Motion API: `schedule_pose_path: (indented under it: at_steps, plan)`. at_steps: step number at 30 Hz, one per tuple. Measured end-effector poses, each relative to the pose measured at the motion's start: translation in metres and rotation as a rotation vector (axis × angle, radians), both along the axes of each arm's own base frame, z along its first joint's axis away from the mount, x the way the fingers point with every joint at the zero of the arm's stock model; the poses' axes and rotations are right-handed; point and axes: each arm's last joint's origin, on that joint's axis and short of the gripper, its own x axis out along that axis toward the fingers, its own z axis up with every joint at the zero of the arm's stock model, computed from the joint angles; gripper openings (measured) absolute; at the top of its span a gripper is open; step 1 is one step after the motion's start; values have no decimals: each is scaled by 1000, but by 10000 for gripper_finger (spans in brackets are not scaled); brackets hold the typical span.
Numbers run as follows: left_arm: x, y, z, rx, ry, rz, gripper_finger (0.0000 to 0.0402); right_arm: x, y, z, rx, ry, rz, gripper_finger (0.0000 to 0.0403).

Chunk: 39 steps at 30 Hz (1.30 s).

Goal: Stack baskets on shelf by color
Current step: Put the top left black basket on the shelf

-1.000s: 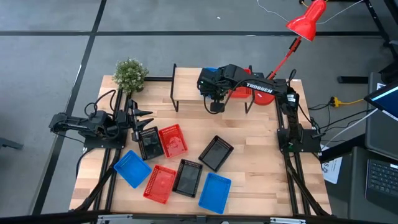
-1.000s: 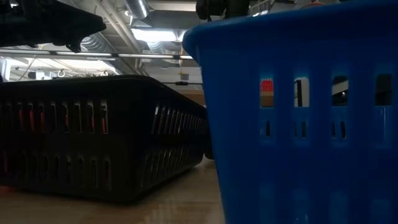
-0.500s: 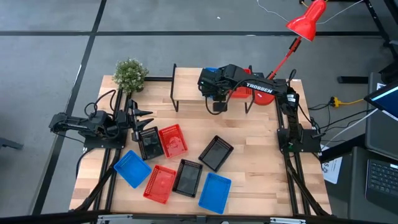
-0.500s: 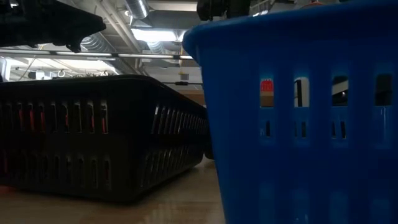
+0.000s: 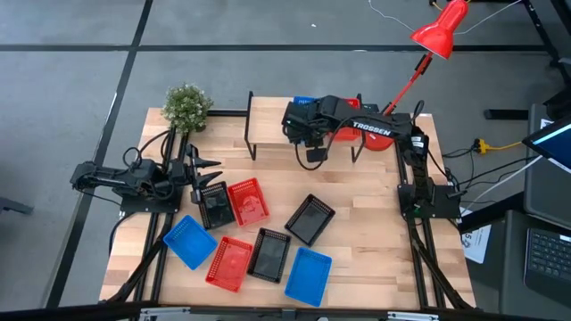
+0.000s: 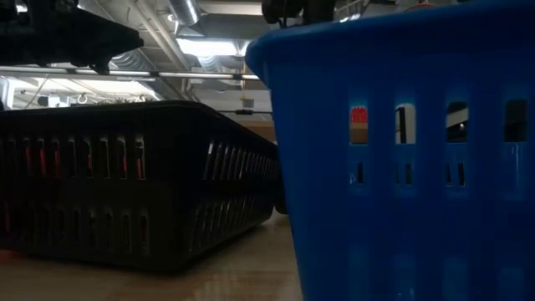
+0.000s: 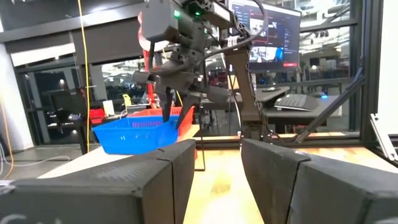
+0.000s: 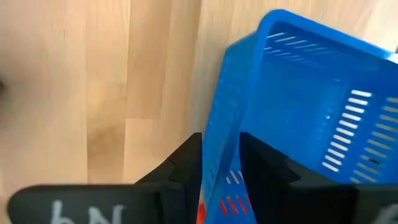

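Note:
My right gripper [image 5: 310, 143] is over the light-wood shelf [image 5: 268, 116] and is partly open around a blue basket's wall. A red basket [image 5: 346, 134] lies on the shelf under the right arm. On the table lie two more blue baskets [image 5: 189, 241] [image 5: 309, 275], two red ones [image 5: 248, 201] [image 5: 230, 263] and three black ones [image 5: 214, 203] [image 5: 269, 254] [image 5: 310, 218]. My left gripper [image 5: 211, 166] waits open near the table's left edge, just beyond a black basket. My right gripper straddles one side wall [image 8: 221, 146] of the blue basket, with one finger [image 8: 264, 168] inside it and one finger [image 8: 185, 167] outside. The fingers come from above, pointing down [image 7: 168, 111]. The basket [image 7: 134, 134] is at the shelf board; whether its bottom touches it, I cannot tell.
A small potted plant [image 5: 186, 107] stands at the table's far left corner. A red desk lamp [image 5: 439, 31] reaches over the far right corner. The shelf's left part [image 5: 266, 114] is bare wood. In the low view a blue basket [image 6: 401, 150] and a black one [image 6: 134, 184] fill the picture.
My right gripper has turned a little over the shelf and parted its fingers around the blue basket's wall; more of the basket now shows beyond the arm. My left arm has kept still.

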Motion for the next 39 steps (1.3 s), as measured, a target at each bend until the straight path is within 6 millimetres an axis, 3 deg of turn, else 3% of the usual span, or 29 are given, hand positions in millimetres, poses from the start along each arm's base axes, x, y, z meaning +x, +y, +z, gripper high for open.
schedule_pose_path:
  at_steps: [17,25,31,35,39]
  plan:
    - [0,0,0,-1,-1,-1,127,4,18,5,-178,39,20,105]
    - [0,0,0,-1,-1,-1,127,3,24,40,-183,-83,25,105]
    - [0,0,0,-1,0,-1,127,-5,44,69,-138,-169,-7,105]
    - [0,0,0,-1,0,-1,127,-12,59,71,19,-196,-122,105]
    - [0,0,0,-1,0,-1,127,-12,92,69,457,-215,-165,105]
